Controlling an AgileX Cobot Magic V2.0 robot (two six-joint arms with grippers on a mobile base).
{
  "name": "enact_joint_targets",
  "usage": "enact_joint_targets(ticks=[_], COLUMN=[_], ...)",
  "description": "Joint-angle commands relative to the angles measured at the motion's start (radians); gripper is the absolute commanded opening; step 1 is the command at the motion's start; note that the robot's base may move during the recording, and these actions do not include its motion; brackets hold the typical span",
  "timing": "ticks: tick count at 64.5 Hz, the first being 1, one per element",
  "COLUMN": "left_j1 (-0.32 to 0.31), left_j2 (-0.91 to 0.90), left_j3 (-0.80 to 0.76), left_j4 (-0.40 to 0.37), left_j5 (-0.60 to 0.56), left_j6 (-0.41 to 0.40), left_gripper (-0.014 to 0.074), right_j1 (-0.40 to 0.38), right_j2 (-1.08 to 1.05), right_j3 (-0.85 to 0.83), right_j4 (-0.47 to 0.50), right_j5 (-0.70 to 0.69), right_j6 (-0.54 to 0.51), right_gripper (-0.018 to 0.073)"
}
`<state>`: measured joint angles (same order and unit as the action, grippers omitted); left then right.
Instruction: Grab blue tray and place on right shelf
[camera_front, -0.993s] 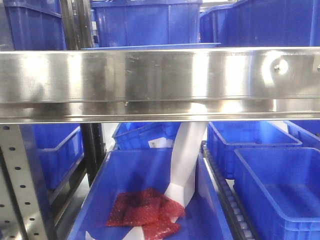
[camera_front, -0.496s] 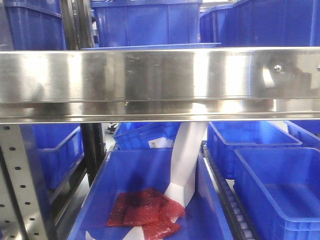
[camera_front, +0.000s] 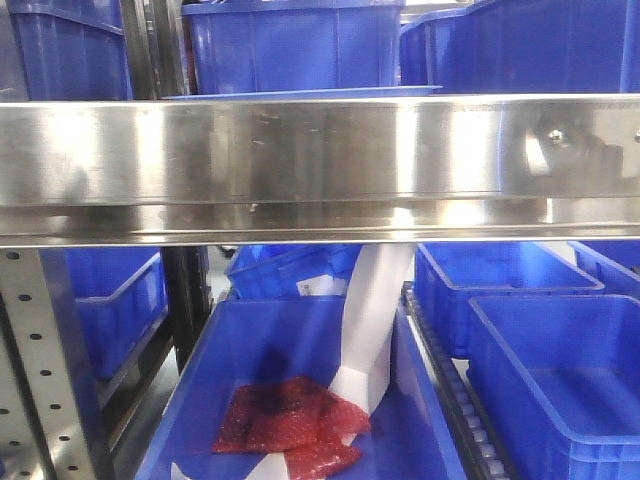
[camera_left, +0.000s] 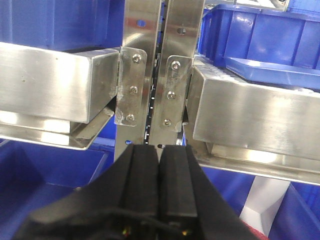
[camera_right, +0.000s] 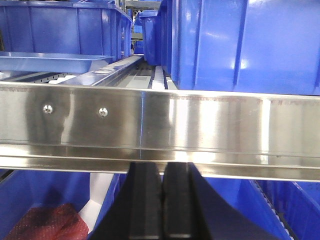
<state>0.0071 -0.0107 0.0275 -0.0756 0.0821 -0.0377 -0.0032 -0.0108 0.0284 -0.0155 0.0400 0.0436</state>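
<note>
blue tray sitting flat on top of the right shelf, close behind its brushed front rail and in front of the darker storage bins; seen as a thin pale-blue lip just above the rail from the front view, and toward the shelf's left end from the right wrist view. left gripper below the twin uprights, pads pressed together on nothing. right gripper just under the rail, likewise closed and empty, with red mesh bags in the bin beneath.
</note>
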Motion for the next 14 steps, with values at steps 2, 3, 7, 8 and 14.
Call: enact_joint_targets(ticks=[2,3,7,8,14], left_j1=[0.003,0.003,0.003,0.003,0.003], left_j2=[-0.012,-0.012,-0.012,-0.012,-0.012], left_j3=[0.032,0.032,0.032,0.032,0.032], left_j4=[-0.009,-0.009,-0.009,-0.009,-0.009], left_j5=[-0.090,-0.090,-0.090,-0.090,-0.090], left_j6=[0.001,0.001,0.001,0.001,0.001], left_gripper=[-0.0048,-0.0048,-0.0048,-0.0048,-0.0048], right_j1=[-0.006,-0.006,-0.006,-0.006,-0.006], right_j2=[-0.013,-0.013,-0.013,-0.013,-0.013], right_j3=[-0.023,-0.023,-0.023,-0.023,-0.023], right_j4=[0.004,0.004,0.004,0.004,0.004], right_j5=[-0.081,-0.081,-0.081,-0.081,-0.081], right_j6=[-0.011,-0.011,-0.011,-0.011,-0.011], right_gripper=[0.0055,0.0055,0.0055,0.0055,0.0055])
